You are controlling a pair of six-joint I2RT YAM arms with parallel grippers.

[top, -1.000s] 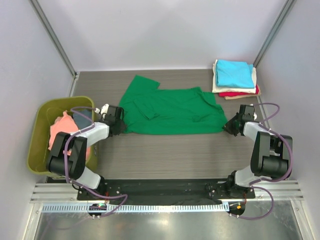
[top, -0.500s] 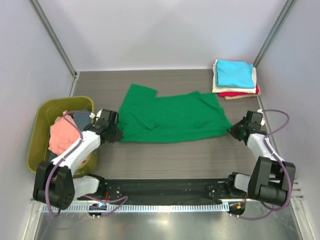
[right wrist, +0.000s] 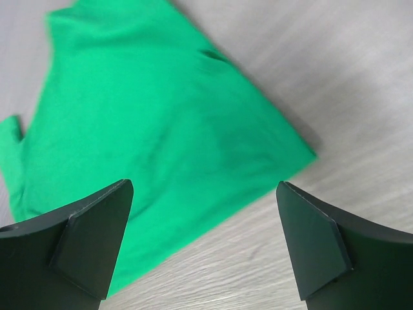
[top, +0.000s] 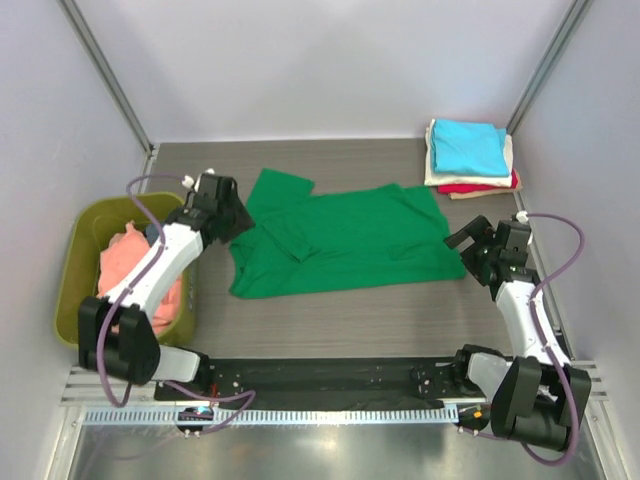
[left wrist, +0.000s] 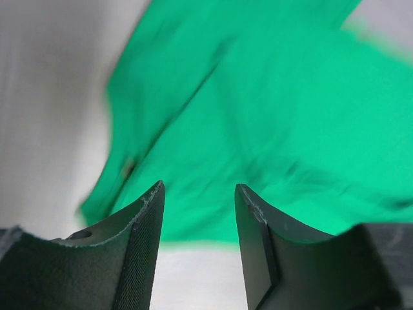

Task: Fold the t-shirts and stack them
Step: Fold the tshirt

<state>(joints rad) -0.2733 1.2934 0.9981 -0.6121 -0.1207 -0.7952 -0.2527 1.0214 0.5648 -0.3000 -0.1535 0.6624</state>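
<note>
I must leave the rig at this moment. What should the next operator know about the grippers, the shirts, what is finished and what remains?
Left gripper: open, empty, above the sleeve end of the bright green cloth t-shirt.
Right gripper: wide open, empty, at that shirt's hem end.
The green shirt lies on the table, folded in half lengthwise.
Done: folded cyan t-shirt on a cream t-shirt and a red t-shirt, stacked at the far right corner.
Left: fold and stack the green shirt, then the salmon-pink t-shirt in the olive-green plastic tub.
</note>
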